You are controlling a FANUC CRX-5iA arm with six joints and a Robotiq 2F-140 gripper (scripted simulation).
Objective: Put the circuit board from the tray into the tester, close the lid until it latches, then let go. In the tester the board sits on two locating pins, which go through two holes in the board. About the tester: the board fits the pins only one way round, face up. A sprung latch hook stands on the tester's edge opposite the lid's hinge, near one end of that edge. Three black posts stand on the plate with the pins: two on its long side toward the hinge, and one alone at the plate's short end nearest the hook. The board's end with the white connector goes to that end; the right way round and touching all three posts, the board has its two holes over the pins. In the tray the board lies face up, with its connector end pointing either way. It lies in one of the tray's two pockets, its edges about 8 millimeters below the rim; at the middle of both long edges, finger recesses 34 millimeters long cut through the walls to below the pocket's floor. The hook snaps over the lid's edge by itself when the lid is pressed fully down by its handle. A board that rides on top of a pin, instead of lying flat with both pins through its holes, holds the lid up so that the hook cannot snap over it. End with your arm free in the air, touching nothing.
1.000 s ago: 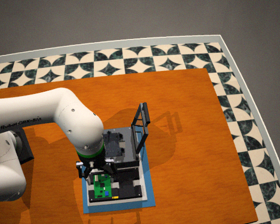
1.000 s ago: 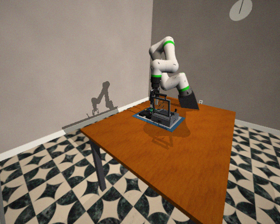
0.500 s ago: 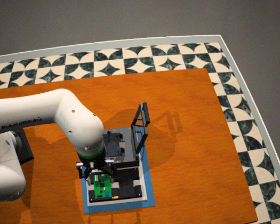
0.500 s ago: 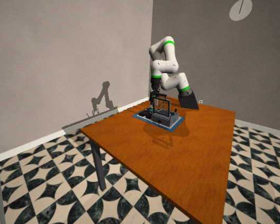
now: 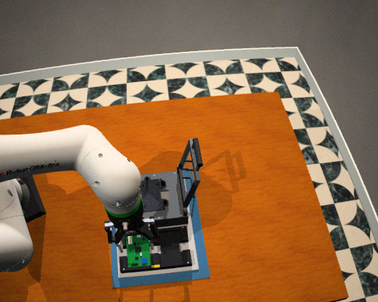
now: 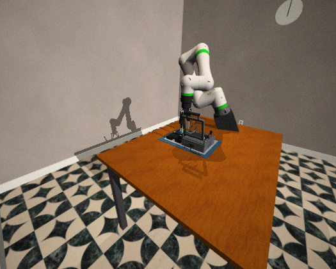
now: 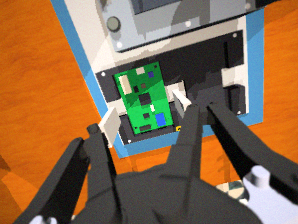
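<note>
The green circuit board lies face up in the left pocket of the black tray, with its white connector end toward the tester; it also shows in the top view. My gripper is open and empty, a little above the board, with one white fingertip on each side of the board's long edges. It shows from above in the top view. The tester stands just beyond the tray with its lid swung up and open.
Tray and tester sit together on a pale base on a blue mat on the orange table. The tray's right pocket is empty. The raised lid frame stands to the right of my wrist. The arm's base is behind the tester.
</note>
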